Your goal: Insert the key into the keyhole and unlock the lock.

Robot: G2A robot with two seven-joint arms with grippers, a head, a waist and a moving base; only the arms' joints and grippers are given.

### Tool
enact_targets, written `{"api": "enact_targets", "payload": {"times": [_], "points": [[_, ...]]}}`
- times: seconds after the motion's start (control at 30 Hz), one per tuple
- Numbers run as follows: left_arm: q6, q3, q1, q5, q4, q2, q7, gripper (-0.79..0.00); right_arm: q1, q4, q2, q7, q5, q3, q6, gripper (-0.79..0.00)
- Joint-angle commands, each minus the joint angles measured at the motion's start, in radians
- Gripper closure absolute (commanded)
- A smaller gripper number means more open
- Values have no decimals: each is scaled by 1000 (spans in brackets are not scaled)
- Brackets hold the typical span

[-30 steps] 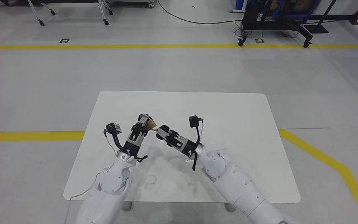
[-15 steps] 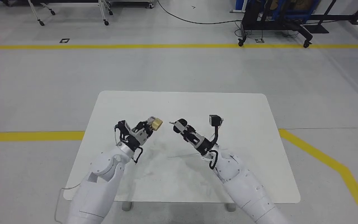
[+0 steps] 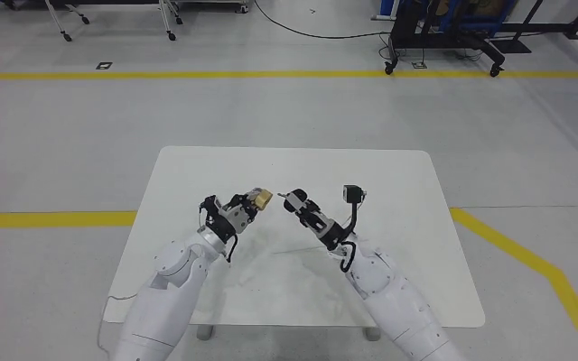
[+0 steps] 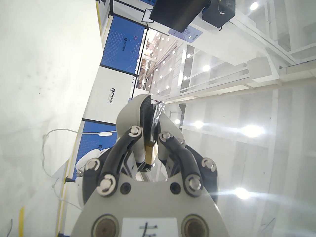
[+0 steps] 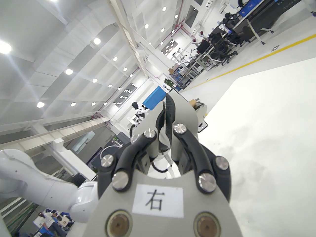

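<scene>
Lock [image 3: 261,195] pinched in left tool [image 3: 250,199]; right tool [image 3: 292,198] pinching key [image 3: 284,193], just beside.

The lock [image 3: 261,195] and right gripper [image 3: 288,195] drew apart; since then, seemingly, edged slightly closer.

Bare bench [image 3: 388,180] top is stretching wide around both arms, leaving passing room toward the far edge and both sides. Left pincer [image 3: 252,200], gripping lock [image 3: 261,196], and right pincer [image 3: 289,199], pinching key [image 3: 282,193], are hovering mid-bench tip to tip, blocking each other's straight path. A slim gap is separating lock and key.
</scene>
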Motion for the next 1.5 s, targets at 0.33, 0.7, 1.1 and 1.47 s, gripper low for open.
{"api": "enact_targets", "payload": {"times": [0.33,0.7,1.1,1.47], "points": [[46,46,-70,-84,118,-18,11,0,-188,-278,-7,-148,-175,-34,463,0],[3,30,-71,-40,110,-13,-5,0,-208,-312,-3,-119,-160,-21,487,0],[-2,48,-59,21,79,-16,64,0,-248,-405,-17,-115,-40,-57,685,0],[-18,67,-58,59,83,-20,76,0,-219,-407,-33,-130,28,-80,820,0]]}}
